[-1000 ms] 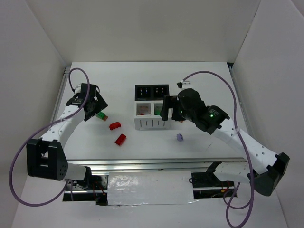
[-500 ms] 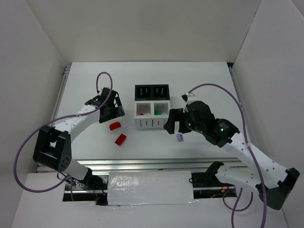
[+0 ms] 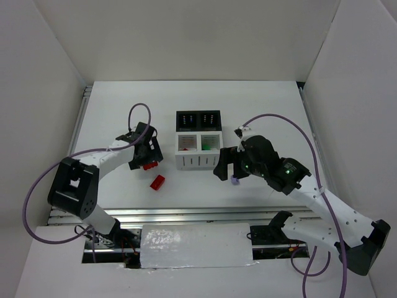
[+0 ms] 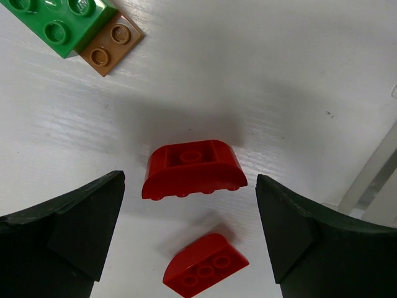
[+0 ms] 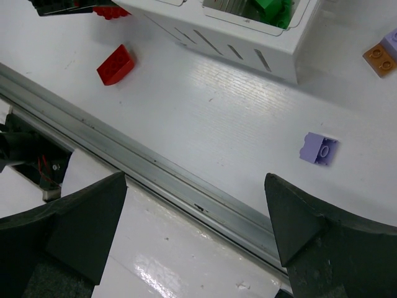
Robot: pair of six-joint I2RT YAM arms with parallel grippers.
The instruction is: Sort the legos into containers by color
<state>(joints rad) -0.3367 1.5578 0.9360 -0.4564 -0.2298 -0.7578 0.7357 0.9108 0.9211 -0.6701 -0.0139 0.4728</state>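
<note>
Overhead, a white table (image 3: 260,112) with faint brushed streaks sits inside plain white walls (image 3: 186,37). The left gripper (image 4: 189,208) hangs with its black fingers (image 4: 68,230) spread wide. A glossy red arched brick (image 4: 193,169) lies on the table between them. A second red brick (image 4: 206,267) lies at six o'clock, and a studded green brick (image 4: 59,22) with a brown plate (image 4: 111,45) at eleven. The right gripper (image 5: 193,186) gapes too, with the lavender brick (image 5: 318,149) at two o'clock and the slotted containers (image 5: 236,49) at twelve.

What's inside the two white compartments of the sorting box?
Green bricks lie in the right one, something red in the left. The box walls hide how many and anything underneath.
</note>
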